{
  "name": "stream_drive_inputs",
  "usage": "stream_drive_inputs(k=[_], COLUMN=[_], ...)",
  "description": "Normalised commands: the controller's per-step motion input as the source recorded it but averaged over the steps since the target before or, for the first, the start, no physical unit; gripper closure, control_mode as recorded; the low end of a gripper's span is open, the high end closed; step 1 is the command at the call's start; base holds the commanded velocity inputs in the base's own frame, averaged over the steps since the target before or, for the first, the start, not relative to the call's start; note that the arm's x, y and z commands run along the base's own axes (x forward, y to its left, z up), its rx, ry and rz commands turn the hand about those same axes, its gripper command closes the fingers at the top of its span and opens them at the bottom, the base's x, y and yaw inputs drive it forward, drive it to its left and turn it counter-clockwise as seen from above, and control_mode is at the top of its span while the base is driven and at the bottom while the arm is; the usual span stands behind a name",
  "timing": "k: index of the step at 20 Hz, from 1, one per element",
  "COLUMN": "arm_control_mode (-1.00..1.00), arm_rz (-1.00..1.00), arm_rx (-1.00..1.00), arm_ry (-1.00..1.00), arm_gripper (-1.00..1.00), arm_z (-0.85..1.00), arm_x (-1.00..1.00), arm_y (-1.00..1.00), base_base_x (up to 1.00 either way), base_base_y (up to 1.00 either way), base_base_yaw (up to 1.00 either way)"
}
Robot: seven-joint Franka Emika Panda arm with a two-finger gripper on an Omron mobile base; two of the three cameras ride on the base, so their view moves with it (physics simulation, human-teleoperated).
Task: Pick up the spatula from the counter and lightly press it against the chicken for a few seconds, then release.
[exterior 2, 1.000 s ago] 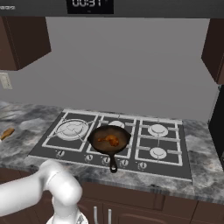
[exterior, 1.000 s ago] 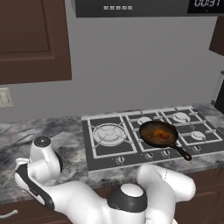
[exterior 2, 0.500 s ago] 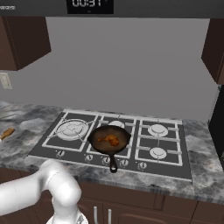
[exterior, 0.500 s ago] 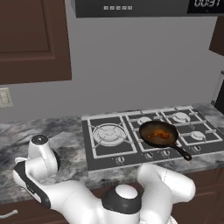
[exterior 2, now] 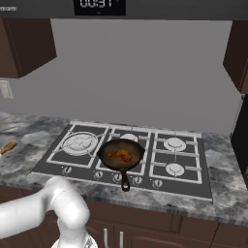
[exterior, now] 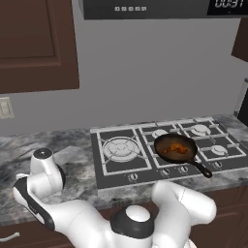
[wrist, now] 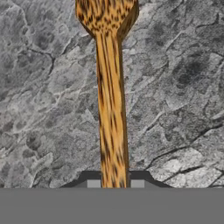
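- The gripper (wrist: 115, 183) is closed on the spatula (wrist: 110, 109). Its two dark fingertips (wrist: 93, 183) press the wooden handle from either side, near the handle's end.
- The spatula lies flat on the counter (wrist: 43, 109), and its speckled blade is cut off by the top edge of the hand view.
- In the right base view a small brown wooden piece (exterior 2: 7, 147) lies on the counter at the left edge, cropped by the frame. I cannot tell whether it is the spatula.
- The counter (exterior: 72, 155) is grey veined marble.
- Further along it sits a dark gas cooktop (exterior: 121, 164).
- A black pan (exterior: 175, 147) rests on a middle burner with its handle toward the front. The chicken (exterior 2: 121, 155) inside is a small orange-brown blur.
- Behind are a plain grey wall, a wall outlet (exterior: 6, 107), dark brown cabinets (exterior: 34, 43) and a hood (exterior: 160, 7) cut off at the top.
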Motion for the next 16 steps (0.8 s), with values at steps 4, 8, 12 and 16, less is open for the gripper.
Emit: stream_drive_inputs(k=[4, 8, 12, 16], arm_control_mode=[-1.00, -1.00, -1.00, -1.00], arm_rz=[0.00, 0.00, 0.00, 0.00], arm_rx=[0.00, 0.00, 0.00, 0.00], arm_ry=[0.00, 0.00, 0.00, -0.02], arm_gripper=[1.00, 1.00, 1.00, 1.00], arm_z=[0.03, 0.05, 0.09, 0.18], arm_x=[-0.16, -0.31, -0.40, -0.36], arm_y=[-0.03, -0.15, -0.21, -0.23], base_base_x=[0.00, 0.00, 0.00, 0.00], base_base_y=[0.00, 0.00, 0.00, 0.00], base_base_yaw=[0.00, 0.00, 0.00, 0.00])
